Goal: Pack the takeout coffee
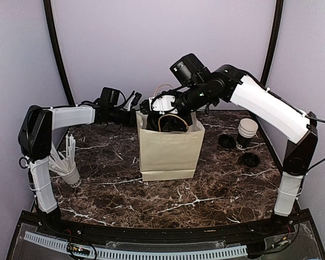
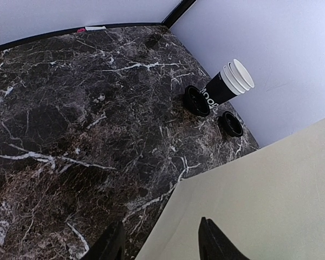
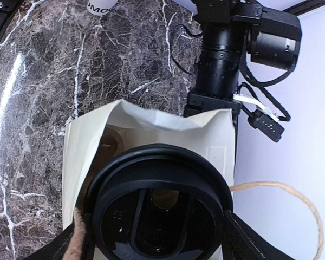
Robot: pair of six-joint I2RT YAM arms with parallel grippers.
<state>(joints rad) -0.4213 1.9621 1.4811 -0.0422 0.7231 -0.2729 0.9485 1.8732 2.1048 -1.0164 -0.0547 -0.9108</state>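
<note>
Takeout coffee cup (image 3: pixel 157 216) being let go by right tool (image 3: pixel 160 238) over bag (image 3: pixel 216 146) mouth, edges close; left tool (image 2: pixel 160 244) apart at rim.

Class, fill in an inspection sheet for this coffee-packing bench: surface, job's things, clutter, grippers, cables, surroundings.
Surface: dark marble table, no spills seen.
Job's things: lidded cup at the mouth of the open paper bag; cup stack and loose lids at right.
Clutter: cup of wrapped sticks at left.
Grippers: right gripper opening around the lidded cup; left gripper open at the bag's rim.
Cables: black leads loop off the left wrist.
Surroundings: pale walls, black corner posts.
</note>
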